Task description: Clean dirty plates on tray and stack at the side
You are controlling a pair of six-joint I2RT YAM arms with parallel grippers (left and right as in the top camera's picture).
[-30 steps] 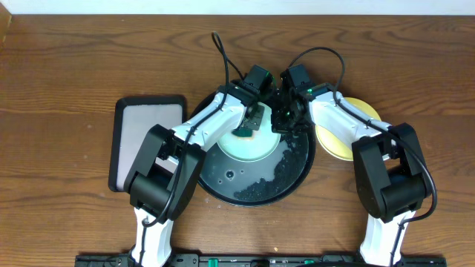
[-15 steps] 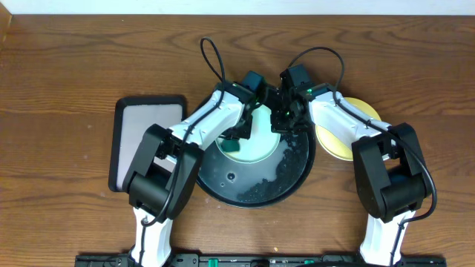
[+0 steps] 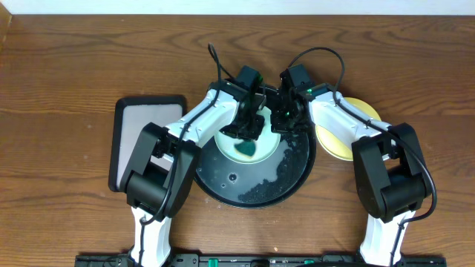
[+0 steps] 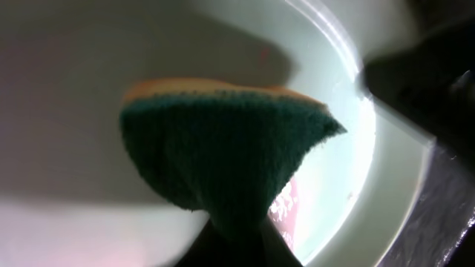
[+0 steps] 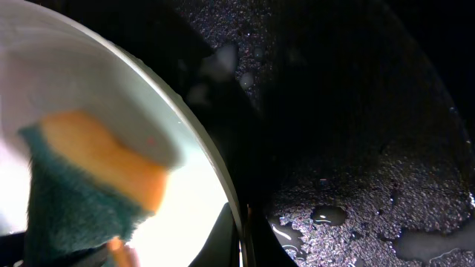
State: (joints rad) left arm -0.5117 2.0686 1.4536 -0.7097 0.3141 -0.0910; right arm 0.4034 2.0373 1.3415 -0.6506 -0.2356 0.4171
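The left gripper (image 3: 249, 132) is clenched on a green-and-orange sponge (image 4: 223, 156), orange face pressed onto the mint plate (image 3: 263, 148). The right gripper (image 3: 284, 124) is nearly closed, pinching that plate's right rim. The plate lies in the far half of the round tray (image 3: 223, 182), midway between the left and right edges of the bench (image 3: 74, 74). Water droplets (image 5: 326, 215) cover the tray floor. A yellow plate (image 3: 338, 137) rests just beside the tray toward the right edge. A rectangular tray (image 3: 141, 141) lies toward the left edge. The bench is brown wood.
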